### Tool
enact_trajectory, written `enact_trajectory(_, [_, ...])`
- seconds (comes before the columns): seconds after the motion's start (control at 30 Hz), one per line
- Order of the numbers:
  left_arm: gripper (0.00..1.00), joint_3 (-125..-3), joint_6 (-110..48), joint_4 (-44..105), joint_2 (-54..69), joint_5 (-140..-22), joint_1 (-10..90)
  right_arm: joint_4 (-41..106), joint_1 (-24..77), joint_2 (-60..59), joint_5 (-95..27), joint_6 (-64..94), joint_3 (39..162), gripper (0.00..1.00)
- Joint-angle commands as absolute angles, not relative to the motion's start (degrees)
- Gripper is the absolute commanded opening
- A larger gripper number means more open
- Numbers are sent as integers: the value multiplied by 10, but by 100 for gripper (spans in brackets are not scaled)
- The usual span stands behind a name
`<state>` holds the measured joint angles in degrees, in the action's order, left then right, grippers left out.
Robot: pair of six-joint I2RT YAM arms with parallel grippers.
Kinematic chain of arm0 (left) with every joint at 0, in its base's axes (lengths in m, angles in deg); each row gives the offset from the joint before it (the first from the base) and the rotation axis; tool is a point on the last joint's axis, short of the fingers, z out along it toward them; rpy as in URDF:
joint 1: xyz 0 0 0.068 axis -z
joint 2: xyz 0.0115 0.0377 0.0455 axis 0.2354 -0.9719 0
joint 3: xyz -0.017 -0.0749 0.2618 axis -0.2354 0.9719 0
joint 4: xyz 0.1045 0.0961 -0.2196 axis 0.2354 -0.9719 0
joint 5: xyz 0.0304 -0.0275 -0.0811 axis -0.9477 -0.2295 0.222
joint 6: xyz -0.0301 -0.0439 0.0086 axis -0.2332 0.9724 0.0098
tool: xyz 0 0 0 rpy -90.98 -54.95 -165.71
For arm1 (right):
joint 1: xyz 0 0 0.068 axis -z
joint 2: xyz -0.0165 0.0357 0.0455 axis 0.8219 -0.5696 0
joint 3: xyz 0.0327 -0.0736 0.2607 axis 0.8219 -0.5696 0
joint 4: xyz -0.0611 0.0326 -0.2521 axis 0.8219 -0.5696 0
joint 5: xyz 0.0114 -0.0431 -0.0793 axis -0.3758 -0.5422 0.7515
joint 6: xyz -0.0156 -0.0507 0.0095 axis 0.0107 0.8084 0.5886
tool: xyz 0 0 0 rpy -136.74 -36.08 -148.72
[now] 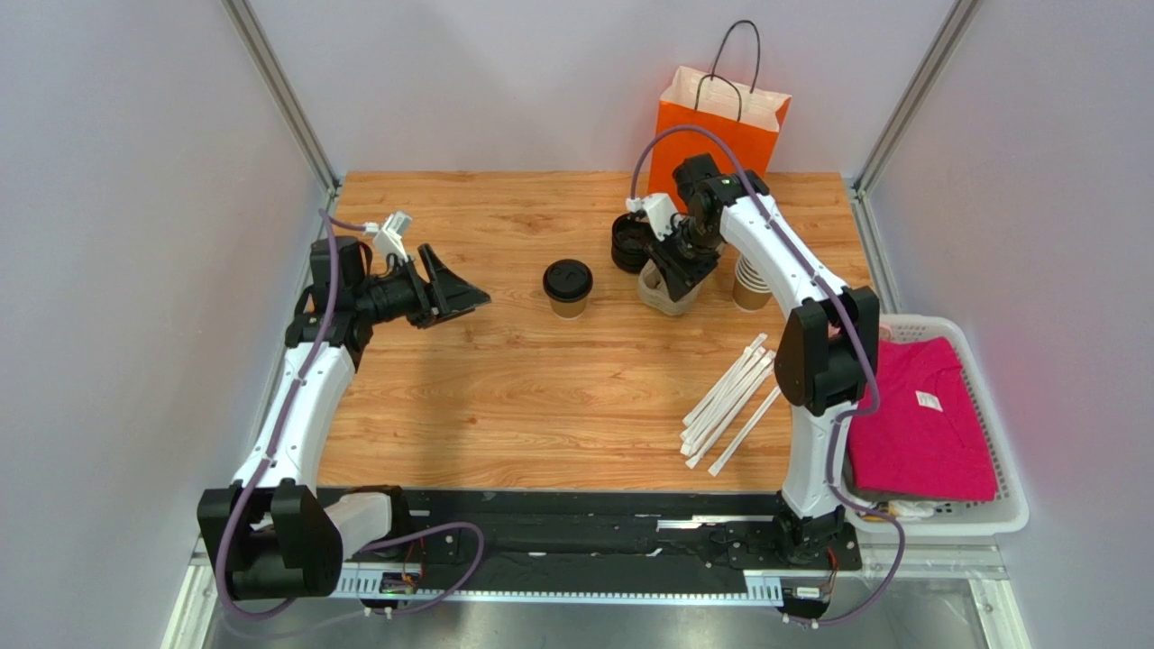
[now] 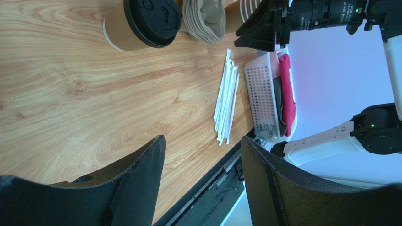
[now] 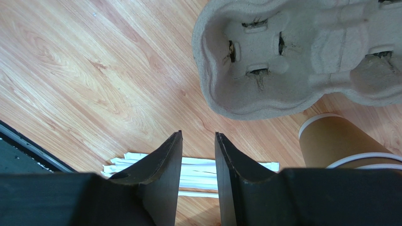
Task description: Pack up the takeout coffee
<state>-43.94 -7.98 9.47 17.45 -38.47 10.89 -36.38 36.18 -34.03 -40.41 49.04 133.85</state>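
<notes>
Two hands flank the upright takeout coffee. The left hand, open and empty, faces it and looks nearer. The right hand, half-closed, holds nothing.

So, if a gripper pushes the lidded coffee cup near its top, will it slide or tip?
Probably tip: the takeout coffee stands upright with its widest part, the black lid, on top. Its paper wall may dent under a hard squeeze. How full it is stays hidden.

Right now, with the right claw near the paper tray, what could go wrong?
1. The right claw hangs close by the pulp tray and the lidless cup stack; a careless move may knock the stack over.
2. The lidded coffee stands alone; a sideways push might tip it.
</notes>
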Motion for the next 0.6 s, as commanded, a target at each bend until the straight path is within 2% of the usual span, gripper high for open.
enact_trajectory(0.0, [68, -456, -92, 94, 175, -370, 105, -375, 360, -349, -387, 531, 1340, 35])
enact_trajectory(0.57, [68, -458, -83, 102, 155, -370, 105, -344, 360, -382, -385, 532, 1333, 35])
